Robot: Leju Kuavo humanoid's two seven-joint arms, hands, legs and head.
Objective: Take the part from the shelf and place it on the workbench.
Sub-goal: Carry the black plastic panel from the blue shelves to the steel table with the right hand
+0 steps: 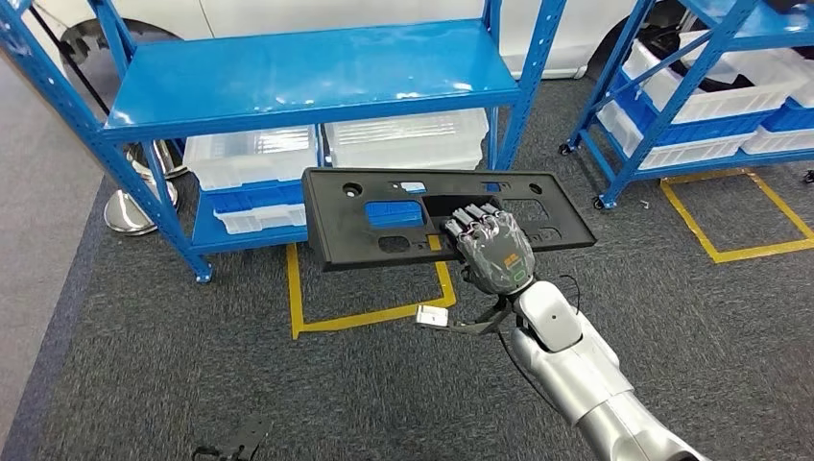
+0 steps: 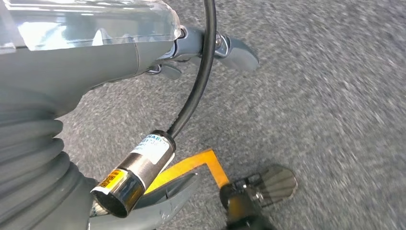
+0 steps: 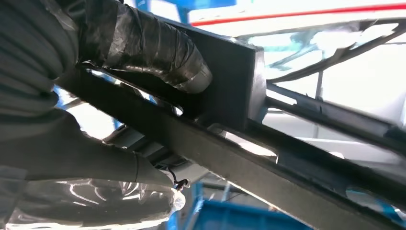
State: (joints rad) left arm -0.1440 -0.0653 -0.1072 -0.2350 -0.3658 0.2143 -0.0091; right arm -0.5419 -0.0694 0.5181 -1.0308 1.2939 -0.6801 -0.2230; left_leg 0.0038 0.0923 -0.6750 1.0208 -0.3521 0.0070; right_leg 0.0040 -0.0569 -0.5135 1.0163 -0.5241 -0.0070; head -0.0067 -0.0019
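the robot's right hand [image 1: 491,252] grips the long black part [image 1: 384,223] near its right end, fingers on top and thumb under it. the part hangs in the air in front of the blue shelf [image 1: 307,72], above the grey floor [image 1: 144,365]. most of the part sticks out to one side of the hand — so it could tip down or slip out. it could also bump a shelf post if the robot turns. the left hand [image 2: 57,120] hangs low over the floor — it is open.
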